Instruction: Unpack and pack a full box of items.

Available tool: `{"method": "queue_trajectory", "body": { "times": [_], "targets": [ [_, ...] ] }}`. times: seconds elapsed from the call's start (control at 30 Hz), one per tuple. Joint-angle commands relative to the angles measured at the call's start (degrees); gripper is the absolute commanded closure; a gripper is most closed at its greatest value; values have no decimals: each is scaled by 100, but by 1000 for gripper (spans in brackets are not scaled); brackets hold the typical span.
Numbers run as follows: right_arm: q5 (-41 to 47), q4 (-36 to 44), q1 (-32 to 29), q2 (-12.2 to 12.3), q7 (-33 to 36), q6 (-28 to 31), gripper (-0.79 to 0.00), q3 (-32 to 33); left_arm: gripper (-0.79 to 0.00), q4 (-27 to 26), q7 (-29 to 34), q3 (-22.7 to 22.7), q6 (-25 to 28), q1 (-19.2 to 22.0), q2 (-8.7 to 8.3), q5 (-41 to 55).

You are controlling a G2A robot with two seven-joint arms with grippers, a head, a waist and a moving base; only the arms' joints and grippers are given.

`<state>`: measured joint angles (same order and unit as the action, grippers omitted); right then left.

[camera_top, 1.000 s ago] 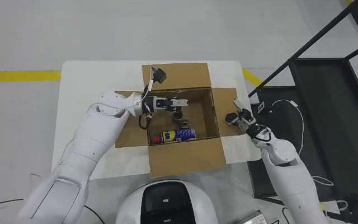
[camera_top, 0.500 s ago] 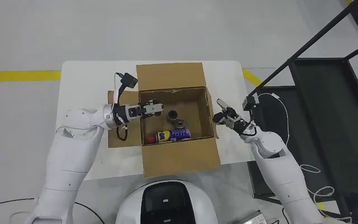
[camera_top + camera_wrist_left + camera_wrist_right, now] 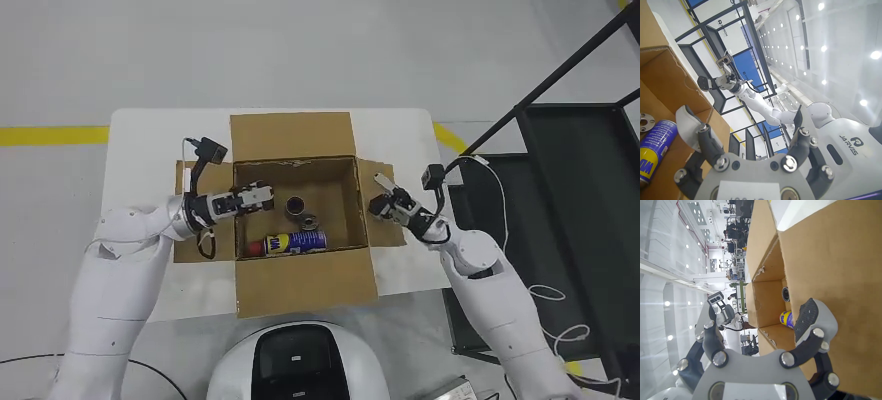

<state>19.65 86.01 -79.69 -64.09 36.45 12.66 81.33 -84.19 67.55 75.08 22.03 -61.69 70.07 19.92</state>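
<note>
An open cardboard box (image 3: 300, 285) sits on the white table (image 3: 150, 140) with all its flaps folded out. Inside lie a blue and yellow spray can (image 3: 293, 242) and two small metal parts (image 3: 297, 207). My left gripper (image 3: 262, 195) is open at the box's left wall, its fingers reaching just inside. The left wrist view shows this gripper (image 3: 743, 121) beside the can (image 3: 653, 149) and a metal flange (image 3: 646, 123). My right gripper (image 3: 380, 195) is open over the right flap. In the right wrist view one of that gripper's (image 3: 755, 317) pads (image 3: 806, 317) lies against the flap (image 3: 829, 256), with the can (image 3: 786, 317) beyond.
A black metal rack (image 3: 570, 150) stands close to the table's right side, with white cables hanging on it. Bare table lies to the left of the box and behind it. A yellow floor line (image 3: 50, 135) runs past the table's far left.
The box has slid left across the table. Both arms have moved left with it, the left gripper drawing back from the box's middle to its left wall.
</note>
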Motion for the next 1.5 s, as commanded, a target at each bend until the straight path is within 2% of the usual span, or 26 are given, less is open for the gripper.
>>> {"method": "queue_trajectory", "body": {
  "times": [0.0, 0.17, 0.23, 0.33, 0.43, 0.53, 0.63, 0.9, 1.17, 1.3, 1.47],
  "targets": [
    [-132, 318, -81, 22, 49, 226, -785, 109, -785, 14, -68, 108, 87, -44, -25, 30],
    [-773, 1077, -142, 59, 237, 255, -785, 78, -785, -21, -197, 461, 268, -243, -102, 163],
    [-1321, 1301, -46, 57, 223, 136, -785, -113, -785, -6, -265, 632, 302, -318, -136, 211],
    [-2671, 1590, 142, 47, 2, -20, -785, -508, -785, 57, -313, 915, 285, -378, -195, 275],
    [-3884, 1719, 321, 21, -153, -330, -785, -964, -785, 91, -175, 1132, 91, -380, -256, 347],
    [-4633, 1695, 569, -15, -74, -675, -785, -1363, -785, 221, 58, 1292, -213, -271, -322, 330],
    [-5226, 1602, 825, -40, 108, -768, -785, -1669, -785, 405, 289, 1327, -510, -87, -376, 202],
    [-5313, 1582, 875, -45, 127, -748, -785, -1716, -785, 837, 858, 1080, -961, 474, -469, -254],
    [-5326, 1574, 870, -45, 114, -742, -785, -1715, -785, 1163, 1264, 847, -762, 653, -493, 65],
    [-5936, 1513, 1093, -65, 419, -933, -785, -1969, -785, 1287, 1360, 772, -619, 668, -507, 179],
    [-7252, 1193, 1846, -238, 1003, -1486, -785, -2927, -785, 1317, 1410, 752, -547, 681, -561, -13]
  ]
}}
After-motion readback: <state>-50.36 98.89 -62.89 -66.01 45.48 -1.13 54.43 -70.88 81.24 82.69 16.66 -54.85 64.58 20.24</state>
